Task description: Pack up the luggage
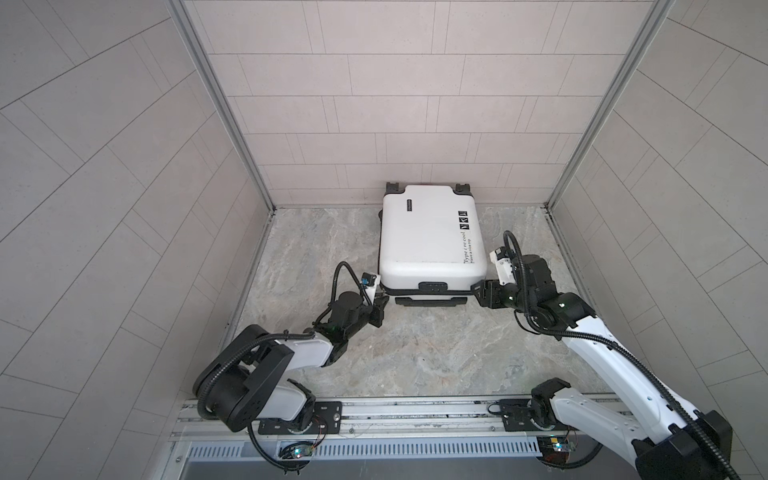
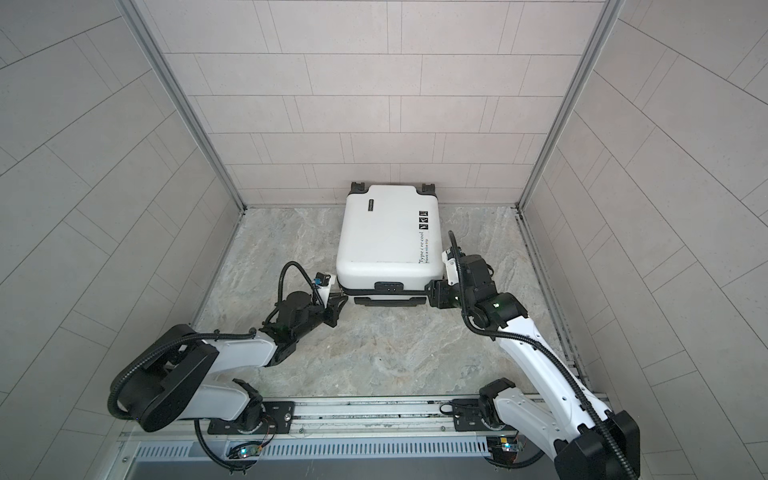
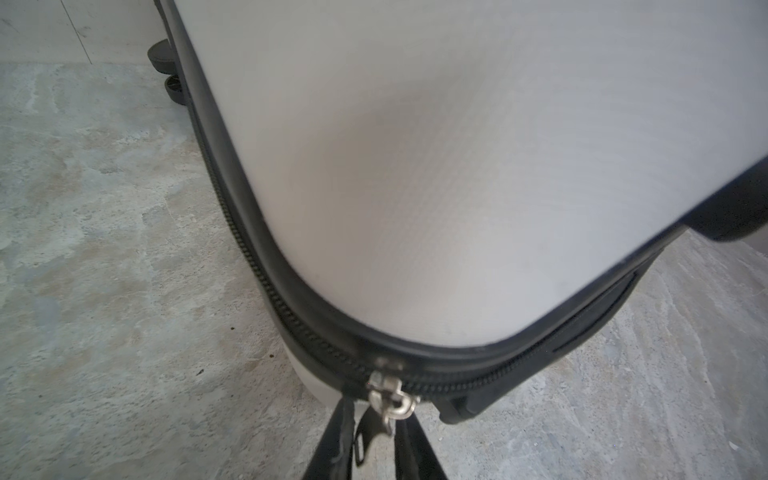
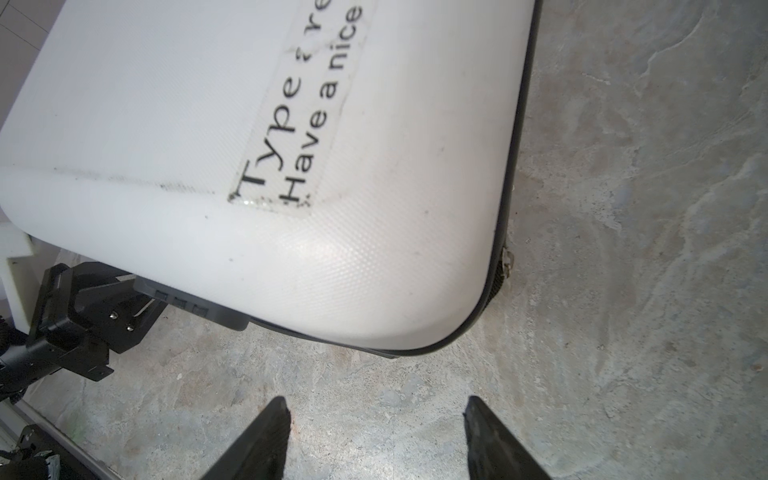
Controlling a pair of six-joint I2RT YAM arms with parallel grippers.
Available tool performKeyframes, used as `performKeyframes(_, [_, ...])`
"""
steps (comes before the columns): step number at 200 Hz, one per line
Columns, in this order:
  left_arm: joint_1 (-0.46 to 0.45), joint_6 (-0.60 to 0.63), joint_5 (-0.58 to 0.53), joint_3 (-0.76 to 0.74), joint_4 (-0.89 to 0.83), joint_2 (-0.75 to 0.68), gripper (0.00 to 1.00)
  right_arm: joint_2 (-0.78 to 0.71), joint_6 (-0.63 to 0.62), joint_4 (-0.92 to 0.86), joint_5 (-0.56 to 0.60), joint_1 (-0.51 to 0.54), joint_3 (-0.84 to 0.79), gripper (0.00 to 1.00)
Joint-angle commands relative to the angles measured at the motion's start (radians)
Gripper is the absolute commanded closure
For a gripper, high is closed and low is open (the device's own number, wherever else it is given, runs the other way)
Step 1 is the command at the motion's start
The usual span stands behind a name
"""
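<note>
Lying flat on the gray marble-look stone counter (image 1: 415,353) is the luggage (image 1: 432,237), a small white hard-shell suitcase w/ its lid down. Both top views show the luggage (image 2: 386,241) near the middle of the counter. Its far end is up against the pale tiled back wall (image 1: 395,104). The black spinner wheels (image 1: 392,187) are at that far end, right by the wall. A black number lock (image 1: 433,286) & a black bar handle (image 1: 430,300) are on the near end, facing the arms. Black lettering (image 4: 291,137) runs along the R side of the lid, w/ square black stickers (image 1: 464,220) farther back.

The left pincer (image 1: 381,300) is low at the near L corner of the luggage. In the left wrist view its two black fingers (image 3: 345,436) are close together. A small silver metal zipper pull (image 3: 388,401) on the black zipper band (image 3: 249,249) sits btwn them. Can't tell if they really pinch it or only stand next to it.

The right pincer (image 1: 478,293) is at the near R corner, just beside the shell but not touching it. In the right wrist view the right pincer (image 4: 376,401) has its fingers wide apart over bare counter. A second silver zipper slider (image 4: 506,259) shows on the side edge of that corner. The left pincer (image 4: 95,307) shows past the lock in that view too.
</note>
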Motion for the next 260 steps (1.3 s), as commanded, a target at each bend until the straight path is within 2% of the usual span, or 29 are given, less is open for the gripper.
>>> performKeyframes(1, [0.006, 0.004, -0.002, 0.024, 0.057, -0.029, 0.84, -0.004, 0.003, -0.008, -0.001, -0.002, 0.024, 0.31])
performKeyframes(39, [0.008, 0.017, -0.004, 0.024, 0.005, -0.068, 1.00, -0.012, 0.010, -0.007, -0.003, -0.003, 0.029, 0.30])
performKeyframes(72, [0.008, 0.033, -0.013, 0.027, -0.122, -0.144, 1.00, -0.015, 0.023, -0.008, 0.001, -0.018, 0.040, 0.24])
performKeyframes(120, [0.008, 0.028, -0.005, 0.044, -0.355, -0.259, 1.00, -0.009, 0.060, 0.014, -0.026, -0.090, 0.046, 0.22])
performKeyframes(153, [0.008, 0.018, 0.012, 0.053, -0.382, -0.258, 1.00, -0.010, 0.091, 0.034, -0.051, -0.147, 0.048, 0.22])
performKeyframes(209, [0.006, 0.014, 0.059, 0.109, -0.477, -0.258, 1.00, -0.006, 0.159, 0.041, -0.016, -0.272, 0.031, 0.23])
performKeyframes(232, [0.004, 0.009, 0.058, 0.127, -0.525, -0.268, 1.00, 0.040, 0.157, 0.058, 0.015, -0.295, 0.011, 0.24])
performKeyframes(260, [0.000, 0.010, 0.055, 0.142, -0.571, -0.279, 1.00, 0.134, 0.171, 0.122, -0.035, -0.297, -0.015, 0.26])
